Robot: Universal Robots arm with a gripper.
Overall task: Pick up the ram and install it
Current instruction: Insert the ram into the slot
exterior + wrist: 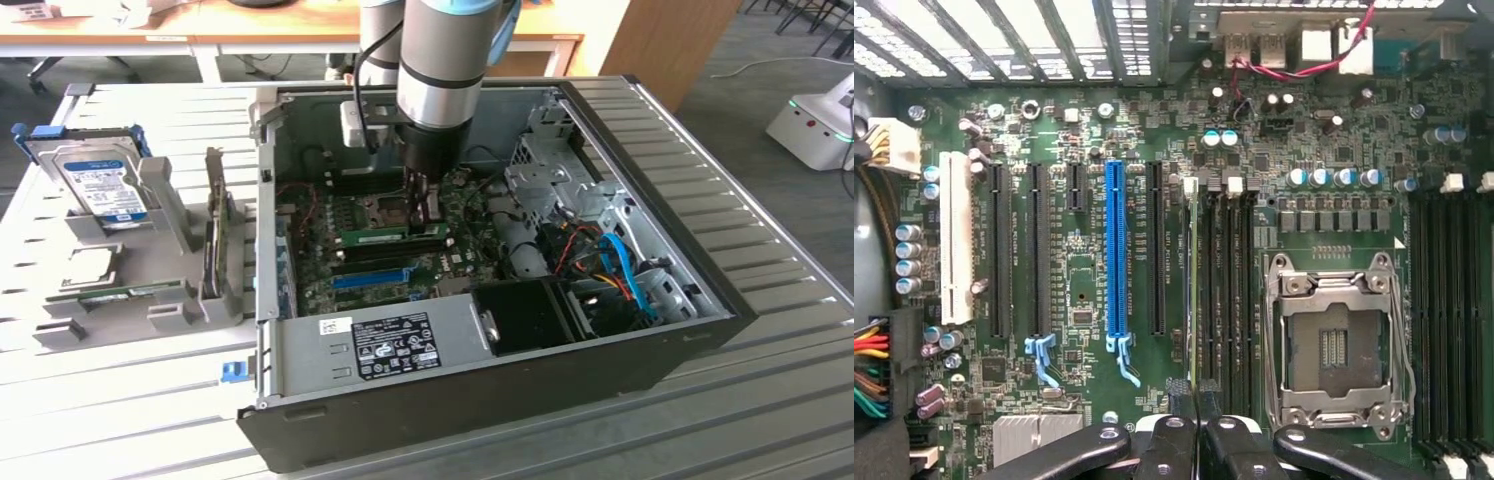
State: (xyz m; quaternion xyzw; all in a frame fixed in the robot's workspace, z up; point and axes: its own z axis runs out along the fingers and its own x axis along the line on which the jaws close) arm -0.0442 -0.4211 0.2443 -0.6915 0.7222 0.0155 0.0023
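Edge-on, the ram (1191,290) reads as a long, thin, pale-green strip standing upright. It lines up with the memory slot farthest from the CPU socket (1341,345), in the bank just beside that socket. I cannot tell whether it is seated. My arm (441,60) drops straight down into the open computer case (694,300), with the wrist vertical above the memory slots. My end effector (1194,398) is clamped on the ram, its fingers pressed close together on either face.
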